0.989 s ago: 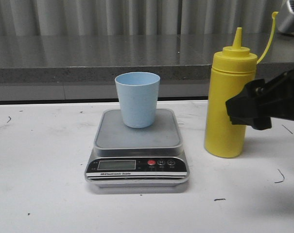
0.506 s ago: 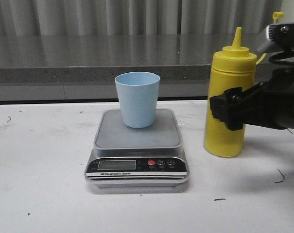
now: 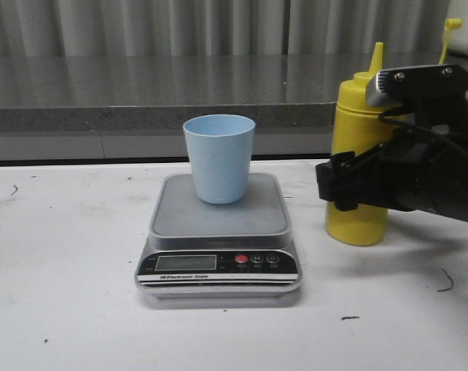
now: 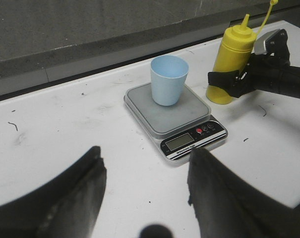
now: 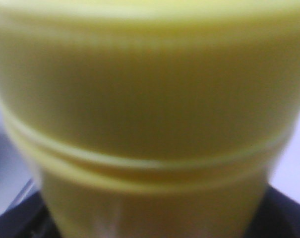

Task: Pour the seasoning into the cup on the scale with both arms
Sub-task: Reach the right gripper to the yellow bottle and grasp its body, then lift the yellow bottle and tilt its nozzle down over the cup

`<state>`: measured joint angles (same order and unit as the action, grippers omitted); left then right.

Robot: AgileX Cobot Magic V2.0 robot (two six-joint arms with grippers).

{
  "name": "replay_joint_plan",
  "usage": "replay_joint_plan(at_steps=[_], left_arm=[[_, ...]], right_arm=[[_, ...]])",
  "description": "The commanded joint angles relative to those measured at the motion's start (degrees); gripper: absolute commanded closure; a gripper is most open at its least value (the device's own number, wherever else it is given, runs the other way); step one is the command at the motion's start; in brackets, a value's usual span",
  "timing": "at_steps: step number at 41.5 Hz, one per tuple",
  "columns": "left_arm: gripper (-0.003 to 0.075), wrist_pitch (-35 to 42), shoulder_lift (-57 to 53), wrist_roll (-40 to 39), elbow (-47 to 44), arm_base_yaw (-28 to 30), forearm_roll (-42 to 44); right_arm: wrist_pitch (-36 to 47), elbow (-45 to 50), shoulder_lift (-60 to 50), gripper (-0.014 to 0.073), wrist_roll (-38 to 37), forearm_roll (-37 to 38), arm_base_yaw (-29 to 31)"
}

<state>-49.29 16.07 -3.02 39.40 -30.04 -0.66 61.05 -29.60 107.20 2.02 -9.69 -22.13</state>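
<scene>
Nearest the front cam: scale (image 3: 218,247) w/ its display facing forward, on the white table (image 3: 63,309). Pale blue cup (image 3: 219,158) stands upright on the scale's platform, toward its rear.

Just right of the scale, apart from it: yellow seasoning bottle (image 3: 356,154), upright on the table. Right gripper (image 3: 338,184) reaches in from the right at mid-body height; fingers look set around the bottle, one black finger (image 3: 334,185) showing at its front-left side. Can't tell from these views whether they're already squeezing or only bracketing it. Right wrist cam is filled w/ blurred yellow, so bottle is very close to that cam.

Left gripper (image 4: 145,193) hangs high over the near table, fingers spread, holding nothing, well apart from the scale.

Risks, as I judge them: the soft body could give under a hard clamp and squirt early; an off-centre grip could tip the bottle or knock it into scale/cup. The cap strap (image 3: 448,35) sticks up behind the arm and could snag on it.
</scene>
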Motion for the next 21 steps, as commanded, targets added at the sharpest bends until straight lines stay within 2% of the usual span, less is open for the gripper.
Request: replay_joint_plan(at_steps=[1,3,14,21], left_arm=[[0.0344,4.0,0.6,-0.5,1.3,-0.5,-0.1],[0.0344,4.0,0.6,-0.5,1.3,-0.5,-0.1],[0.0344,4.0,0.6,-0.5,1.3,-0.5,-0.1],[0.0344,4.0,0.6,-0.5,1.3,-0.5,-0.1]], right_arm=[[4.0,-1.1,-2.2,0.0202,-0.3,-0.2,0.2],[2.9,-1.1,-2.5,0.0237,-0.4,-0.2,0.2],[-12.8,-2.0,-12.4,0.0239,2.8,0.1,1.3],[-33.1,-8.4,-21.2,0.0239,6.4,0.3,3.4]])
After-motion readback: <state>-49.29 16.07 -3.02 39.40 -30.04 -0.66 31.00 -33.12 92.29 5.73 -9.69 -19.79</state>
